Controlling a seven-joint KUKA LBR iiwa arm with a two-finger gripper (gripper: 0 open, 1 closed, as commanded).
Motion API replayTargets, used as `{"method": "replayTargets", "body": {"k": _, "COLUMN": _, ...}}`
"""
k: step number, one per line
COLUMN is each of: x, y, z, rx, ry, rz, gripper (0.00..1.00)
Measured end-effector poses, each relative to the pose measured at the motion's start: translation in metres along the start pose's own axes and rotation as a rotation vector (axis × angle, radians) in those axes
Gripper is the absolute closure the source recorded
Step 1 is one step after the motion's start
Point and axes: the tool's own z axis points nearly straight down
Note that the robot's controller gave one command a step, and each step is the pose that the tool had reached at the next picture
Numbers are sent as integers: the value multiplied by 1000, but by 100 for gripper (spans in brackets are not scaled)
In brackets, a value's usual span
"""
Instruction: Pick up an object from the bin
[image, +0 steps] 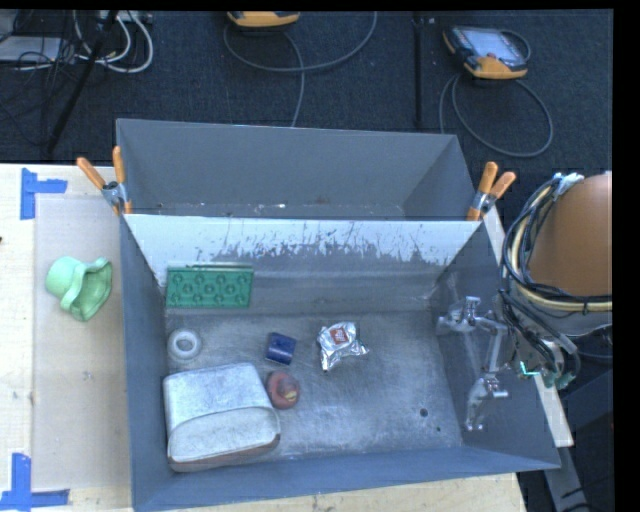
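Bin contents, seen from above. Nearest your pincer (473, 360) is a crumpled silver foil wrapper (341, 345), lying at the middle of the bin (300, 190) floor, well apart from the pincer and to its left. The pincer itself stands at the right of the frame, close to the bin's right wall, over bare floor; its two metal fingers (459, 321) are spread, released, with nothing between them. Left of the wrapper you see a small blue cube (280, 348), and just below that a reddish-brown ball (284, 389). The ball lies just beside the right edge of a large pale grey pad (220, 415), which fills the bin's lower left corner. Above the pad lies a small white ring (184, 345). A flat green studded block (209, 288) leans at the foot of the back wall, upper left. Outside the bin, at the left of the frame, a pale green object (80, 286) rests on the table (60, 420).
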Motion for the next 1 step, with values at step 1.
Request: {"method": "replayTargets", "body": {"k": 1, "x": -95, "y": 66, "z": 114, "rx": -1, "ry": -8, "rz": -94, "gripper": 0}}
